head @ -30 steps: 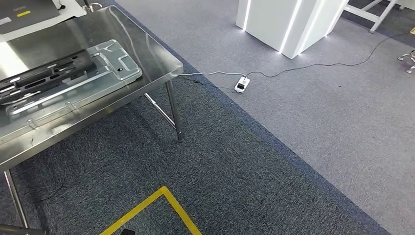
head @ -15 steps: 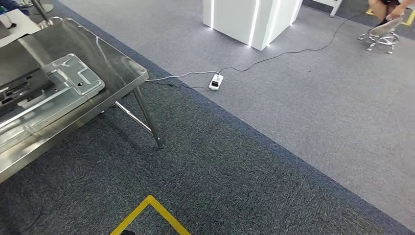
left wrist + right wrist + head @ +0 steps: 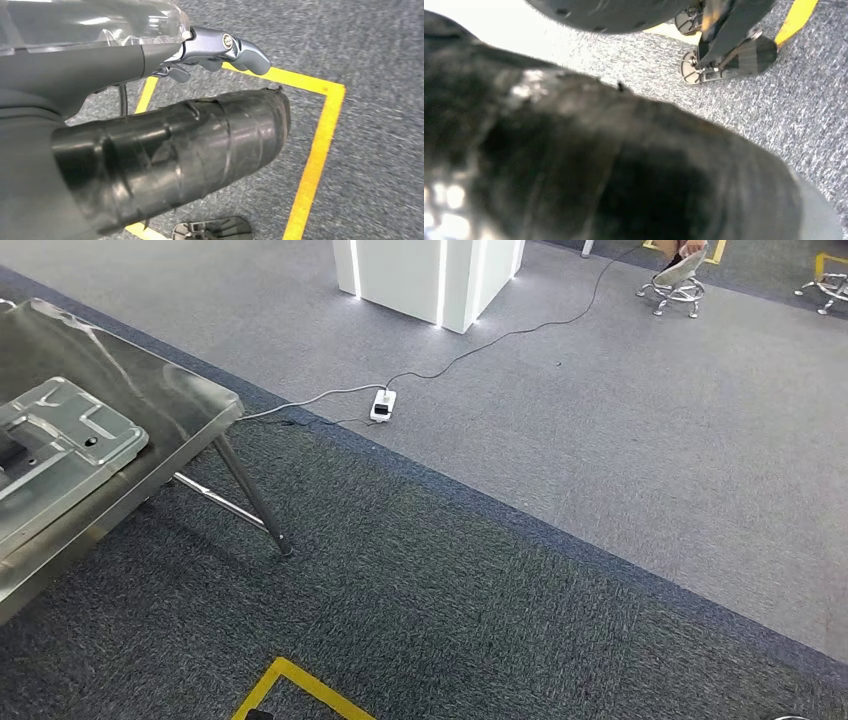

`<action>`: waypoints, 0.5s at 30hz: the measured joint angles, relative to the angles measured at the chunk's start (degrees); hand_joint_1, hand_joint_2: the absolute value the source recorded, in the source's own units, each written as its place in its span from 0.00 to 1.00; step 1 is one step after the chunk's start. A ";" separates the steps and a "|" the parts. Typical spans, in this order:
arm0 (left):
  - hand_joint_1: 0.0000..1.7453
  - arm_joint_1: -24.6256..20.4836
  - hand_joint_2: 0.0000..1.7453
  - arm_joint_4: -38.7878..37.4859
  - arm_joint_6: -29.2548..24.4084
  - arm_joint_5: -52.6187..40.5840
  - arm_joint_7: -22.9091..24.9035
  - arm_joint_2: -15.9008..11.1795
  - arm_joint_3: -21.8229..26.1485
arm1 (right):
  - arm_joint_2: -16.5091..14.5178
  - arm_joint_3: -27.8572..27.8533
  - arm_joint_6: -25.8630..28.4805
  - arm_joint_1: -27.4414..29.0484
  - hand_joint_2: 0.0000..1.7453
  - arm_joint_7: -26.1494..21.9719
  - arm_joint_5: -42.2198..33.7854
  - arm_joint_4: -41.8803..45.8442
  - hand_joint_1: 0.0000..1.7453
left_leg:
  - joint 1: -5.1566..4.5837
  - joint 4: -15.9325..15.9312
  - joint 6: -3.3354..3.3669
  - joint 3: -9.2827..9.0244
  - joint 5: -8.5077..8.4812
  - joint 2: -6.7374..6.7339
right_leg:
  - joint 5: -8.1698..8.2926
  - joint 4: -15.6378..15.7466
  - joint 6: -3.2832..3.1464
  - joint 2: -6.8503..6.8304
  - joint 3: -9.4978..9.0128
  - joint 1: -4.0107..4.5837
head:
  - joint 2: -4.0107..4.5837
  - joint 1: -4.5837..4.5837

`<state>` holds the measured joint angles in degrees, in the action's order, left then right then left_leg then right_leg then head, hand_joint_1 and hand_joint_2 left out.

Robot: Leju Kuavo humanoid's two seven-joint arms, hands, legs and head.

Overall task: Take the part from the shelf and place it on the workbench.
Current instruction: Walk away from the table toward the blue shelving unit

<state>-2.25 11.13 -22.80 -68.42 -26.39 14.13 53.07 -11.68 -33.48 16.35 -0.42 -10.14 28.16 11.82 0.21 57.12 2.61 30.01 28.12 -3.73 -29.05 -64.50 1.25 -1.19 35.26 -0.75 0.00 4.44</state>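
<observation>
the whole head view has swung right across the last second, so the camera has turned: the steel surface [image 3: 150, 400] with the pressed metal part [image 3: 60, 440] lying on it now sits at the left edge, and the power strip [image 3: 381, 405] and white pillar [image 3: 420, 275] have slid left. the left robot hand [image 3: 210, 50] hangs over the yellow floor tape [image 3: 320, 150], well apart from the part and clamped on nothing; finger spread cannot be told. the right robot hand [image 3: 624, 165] is a dark blur, state undeterminable, and the robot is judged to be turning toward the shelf.
</observation>
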 joint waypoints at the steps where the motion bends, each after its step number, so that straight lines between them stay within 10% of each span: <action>1: 0.00 -0.03 0.00 0.01 -0.01 0.00 -0.04 0.00 0.01 | 0.01 0.00 -0.01 -0.06 0.00 -0.01 -0.01 0.00 0.00 | -0.07 0.20 -0.29 -0.06 0.23 -0.49 | 1.06 3.27 -0.16 -0.70 -1.72 0.17 | 0.00 0.01; 5: 0.00 -0.22 0.00 0.00 -0.03 -0.03 -0.09 0.03 0.03 | 0.04 0.00 -0.15 -0.07 0.00 -0.01 -0.05 -0.02 0.00 | -0.10 0.41 -1.54 -0.50 0.81 -1.76 | 1.65 6.12 -1.13 -0.55 -2.96 0.61 | 0.01 -0.03; 7: 0.00 -0.26 0.00 0.00 -0.07 -0.11 0.03 0.07 0.04 | 0.03 0.00 -0.22 0.05 0.00 0.05 -0.01 -0.03 0.00 | 0.12 2.19 -2.06 0.02 2.36 -0.25 | 1.98 6.59 -1.75 0.33 -3.16 0.37 | 0.01 -0.09; 11: 0.00 0.12 0.00 -0.01 -0.15 -0.43 0.27 0.08 0.03 | 0.03 0.00 -0.37 0.04 0.00 0.12 0.05 -0.04 0.00 | 0.42 15.03 -2.43 5.75 8.62 2.99 | 2.21 6.74 -2.36 2.53 -3.14 0.42 | 0.01 -0.21; 13: 0.00 0.29 0.00 -0.01 -0.16 -0.57 0.33 0.08 0.03 | 0.03 0.00 -0.44 0.14 0.00 0.14 0.05 -0.04 0.00 | 0.42 15.16 -2.32 6.07 6.95 3.23 | 2.18 6.52 -2.38 4.06 -3.14 0.45 | 0.00 -0.22; 15: 0.00 0.30 0.00 -0.01 -0.17 -0.65 0.34 0.08 0.04 | 0.03 0.00 -0.63 0.22 0.00 0.15 0.05 -0.04 0.00 | 0.52 8.47 -2.05 3.34 2.73 4.65 | 2.06 6.17 -2.24 5.60 -3.10 0.38 | 0.00 -0.21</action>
<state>-1.95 11.13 -22.97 -69.07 -26.05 14.21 53.11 -11.65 -33.48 15.72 -0.20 -9.99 28.22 11.78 0.73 65.60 0.56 33.34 30.86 0.92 -26.99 -58.33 -0.99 4.42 32.16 -0.38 0.00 4.22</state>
